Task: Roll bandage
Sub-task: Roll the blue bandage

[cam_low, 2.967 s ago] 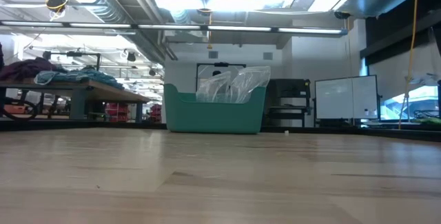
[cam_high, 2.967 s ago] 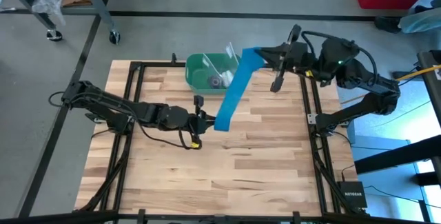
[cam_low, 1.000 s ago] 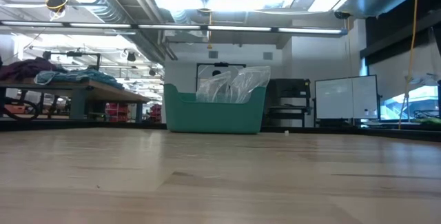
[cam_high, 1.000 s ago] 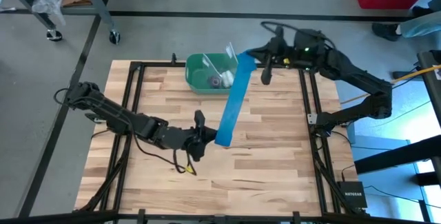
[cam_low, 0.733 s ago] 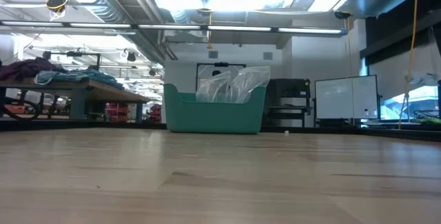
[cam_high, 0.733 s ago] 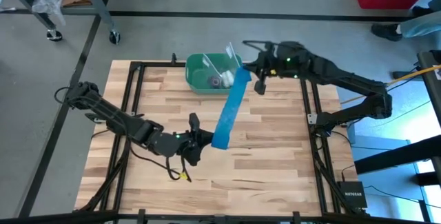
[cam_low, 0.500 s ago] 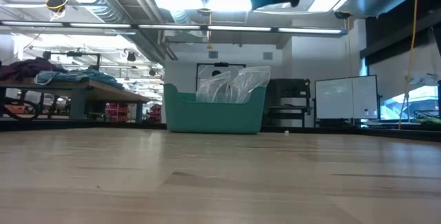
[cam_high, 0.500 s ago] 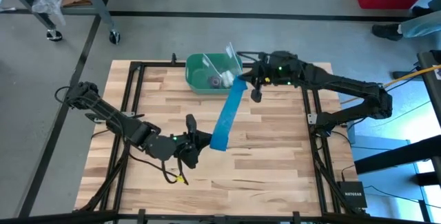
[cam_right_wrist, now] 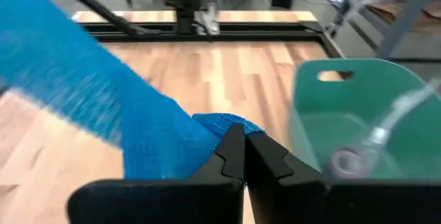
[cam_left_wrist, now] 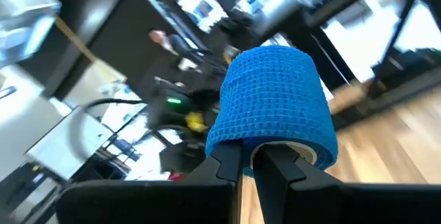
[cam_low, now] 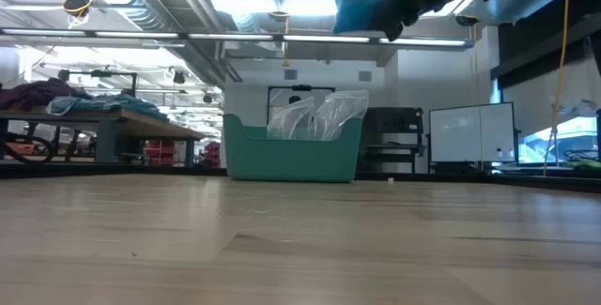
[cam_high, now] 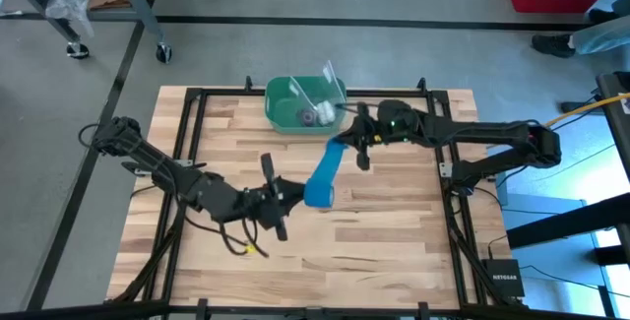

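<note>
— Where is your bandage sitting?

— You are holding it in the air above the middle of the wooden table, stretched as a short blue band between your two arms, with its rolled end at the lower left.

— What is your left gripper doing?

— It is pinching the blue roll's end between fingers pressed nearly together.

— And your right gripper?

— It is reaching in just beside the green bin, its fingers closing tight on the band's other end. In the low view you are seeing that blue end hanging high.
</note>
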### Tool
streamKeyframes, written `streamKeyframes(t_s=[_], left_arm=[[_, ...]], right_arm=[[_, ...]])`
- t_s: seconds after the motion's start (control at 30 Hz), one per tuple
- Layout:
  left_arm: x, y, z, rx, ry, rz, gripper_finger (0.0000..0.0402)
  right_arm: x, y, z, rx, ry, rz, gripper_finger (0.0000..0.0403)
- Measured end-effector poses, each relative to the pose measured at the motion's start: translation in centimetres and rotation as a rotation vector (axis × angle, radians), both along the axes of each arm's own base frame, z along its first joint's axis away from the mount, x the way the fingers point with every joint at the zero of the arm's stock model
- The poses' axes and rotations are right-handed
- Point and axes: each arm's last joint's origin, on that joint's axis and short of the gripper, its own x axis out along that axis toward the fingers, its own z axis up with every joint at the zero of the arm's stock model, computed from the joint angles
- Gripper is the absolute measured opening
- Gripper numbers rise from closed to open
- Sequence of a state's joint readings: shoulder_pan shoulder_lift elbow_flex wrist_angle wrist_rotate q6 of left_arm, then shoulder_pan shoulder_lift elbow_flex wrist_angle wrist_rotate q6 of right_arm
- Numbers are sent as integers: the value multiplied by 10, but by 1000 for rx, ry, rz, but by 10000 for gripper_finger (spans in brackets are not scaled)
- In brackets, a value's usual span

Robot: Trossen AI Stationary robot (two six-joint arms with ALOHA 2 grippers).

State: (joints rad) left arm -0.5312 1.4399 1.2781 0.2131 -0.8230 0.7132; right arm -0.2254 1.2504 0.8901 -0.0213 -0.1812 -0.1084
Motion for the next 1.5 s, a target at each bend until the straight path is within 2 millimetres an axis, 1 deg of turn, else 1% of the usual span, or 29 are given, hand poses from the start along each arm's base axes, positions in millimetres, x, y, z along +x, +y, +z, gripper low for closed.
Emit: streamKeyframes(t_s=[0.1, 0.17, 0.3, 0.37, 0.47, 0.6, 0.7, 0.83, 0.93, 1.03, 1.17, 1.27, 1.43, 1.5], left_arm=[[3, 8, 7, -41, -65, 28, 15], [5, 13, 7, -57, -70, 55, 15], [6, 20, 4, -29, -33, 195, 15], [6, 22, 2, -14, -13, 230, 15], [6, 22, 0, -1, 8, 231, 15], [6, 21, -2, 0, 21, 229, 15], [6, 21, -3, -3, 25, 229, 15], [6, 21, -4, -6, 33, 213, 15], [6, 18, -7, 5, 56, 174, 15], [4, 15, -7, 10, 63, 162, 15], [3, 11, -9, 41, 89, 147, 15], [2, 10, -11, 58, 106, 141, 15], [1, 9, -11, 65, 111, 140, 15], [1, 10, -12, 71, 121, 140, 15]], right_arm=[[4, 9, -9, -15, -14, 10, 5], [4, 16, -15, -16, -21, 32, 5], [4, 28, -22, -18, -2, 57, 5], [5, 33, -23, -15, 3, 67, 5], [5, 38, -23, 25, -2, 66, 5], [5, 39, -22, 77, -1, 47, 12], [6, 38, -20, 100, -6, 34, 47], [8, 35, -13, 74, -18, -50, 122], [6, 29, -2, 139, -26, -189, 173], [6, 23, 7, 232, -21, -256, 207], [5, 22, 9, 311, -11, -267, 231], [6, 23, 10, 337, -19, -245, 233], [6, 27, 8, 264, 23, -80, 233], [6, 28, 10, 321, 13, -73, 233]])
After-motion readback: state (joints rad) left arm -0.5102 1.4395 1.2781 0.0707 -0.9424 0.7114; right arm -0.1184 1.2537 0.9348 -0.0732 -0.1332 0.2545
